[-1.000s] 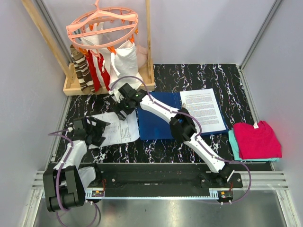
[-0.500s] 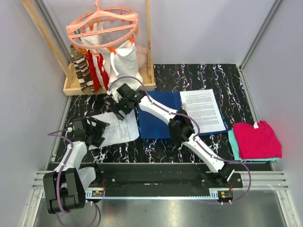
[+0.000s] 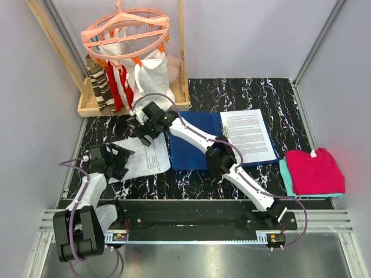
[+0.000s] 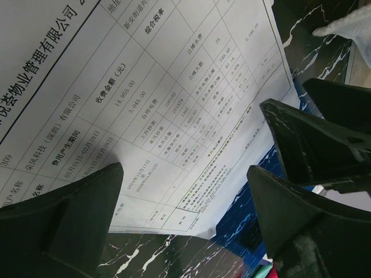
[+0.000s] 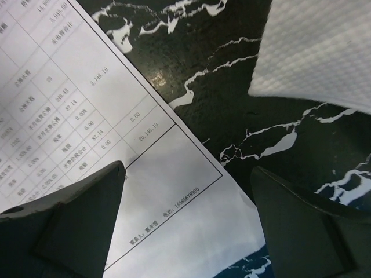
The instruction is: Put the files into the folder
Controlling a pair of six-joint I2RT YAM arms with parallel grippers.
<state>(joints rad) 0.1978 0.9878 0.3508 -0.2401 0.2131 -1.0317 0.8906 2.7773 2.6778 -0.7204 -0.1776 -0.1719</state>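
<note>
The blue folder lies open mid-table, with one printed sheet resting on its right half. Another of the files, a white sheet with a printed table, lies flat on the black marble table just left of the folder. My left gripper hovers open over that sheet's left part. In the left wrist view its fingers straddle the sheet, holding nothing. My right gripper stands open above the sheet's far right corner, also with nothing in it. A strip of folder shows past the sheet's edge.
A wooden rack with a pink clip hanger, striped socks and a white cloth bag stands at the back left; the bag's edge is close to my right gripper. Folded magenta cloth on a teal one lies at the right edge.
My right gripper has shifted slightly left and away, over the sheet's far corner. The left arm and the sheet have not moved.
</note>
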